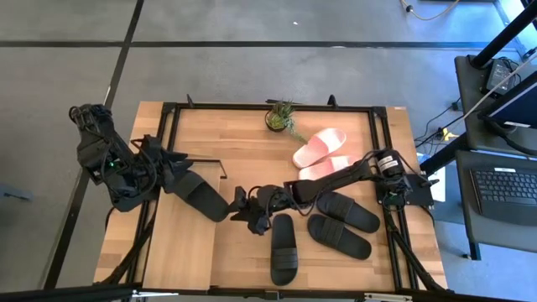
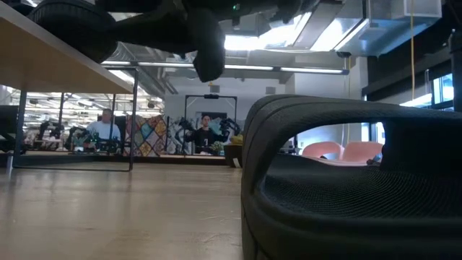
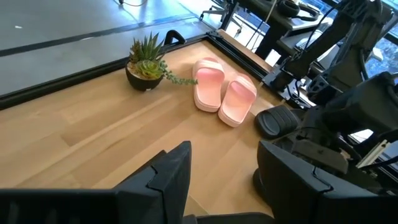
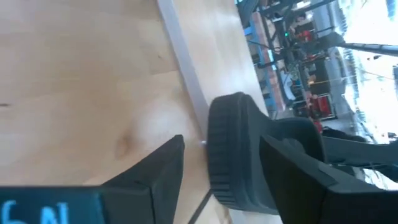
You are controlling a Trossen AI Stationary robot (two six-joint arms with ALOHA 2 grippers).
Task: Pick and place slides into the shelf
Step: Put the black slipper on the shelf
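Observation:
A black slide (image 1: 204, 195) is held slantwise above the light-wood shelf (image 1: 180, 252) at the table's left. Its near-right end (image 4: 233, 149) sticks out over the shelf's right edge. My right gripper (image 1: 241, 206) reaches in level from the right. It is open, with its fingers on either side of that end. My left gripper (image 1: 176, 178) holds the slide's other end between its fingers (image 3: 168, 180), up off the shelf. Three more black slides (image 1: 284, 249) (image 1: 339, 235) (image 1: 347, 210) and two pink slides (image 1: 320, 147) lie flat on the table. My right gripper has the slide's overhanging end (image 4: 217, 155) between its fingers, coming level from the table's right. A gap shows beside one finger (image 4: 161, 168). The other finger (image 4: 298, 174) stands close against the strap side, and I cannot tell whether it touches.
A small potted plant (image 1: 281, 117) stands at the far edge, left of the pink slides. In the low view one black slide (image 2: 346, 180) fills the foreground and the shelf's underside (image 2: 43, 65) spans the upper left. Bare wood lies between the shelf and the plant.

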